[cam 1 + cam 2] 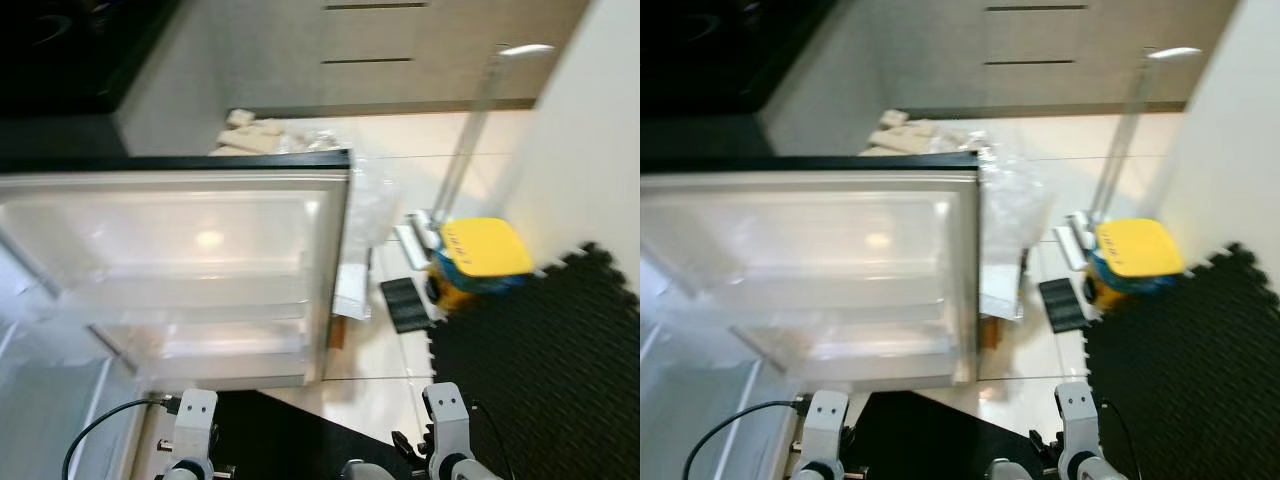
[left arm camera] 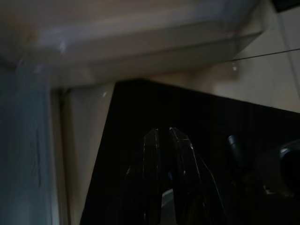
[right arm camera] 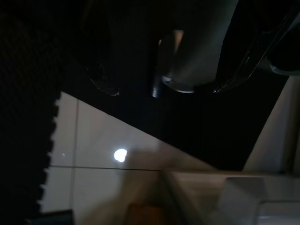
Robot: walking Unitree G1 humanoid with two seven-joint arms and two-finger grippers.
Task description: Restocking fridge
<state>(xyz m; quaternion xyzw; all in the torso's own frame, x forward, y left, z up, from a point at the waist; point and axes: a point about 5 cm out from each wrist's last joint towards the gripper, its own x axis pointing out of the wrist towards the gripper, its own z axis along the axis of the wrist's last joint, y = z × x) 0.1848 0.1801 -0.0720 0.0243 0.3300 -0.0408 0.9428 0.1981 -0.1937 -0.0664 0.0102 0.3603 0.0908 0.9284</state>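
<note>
Ahead of both low tools, fridge door (image 1: 200, 270) stands open.

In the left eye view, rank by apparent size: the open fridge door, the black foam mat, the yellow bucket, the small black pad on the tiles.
1. Fridge door, though it lies nearest the camera.
2. Black foam mat, cut off by the frame.
3. Yellow bucket.
4. Small black pad.

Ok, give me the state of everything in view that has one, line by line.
Fridge door: swung wide open, its shelves look bare.
Yellow mop bucket: upright on the tile floor.
Mop handle: leaning up from the bucket.
Left claw: shut, holding nothing.
</note>
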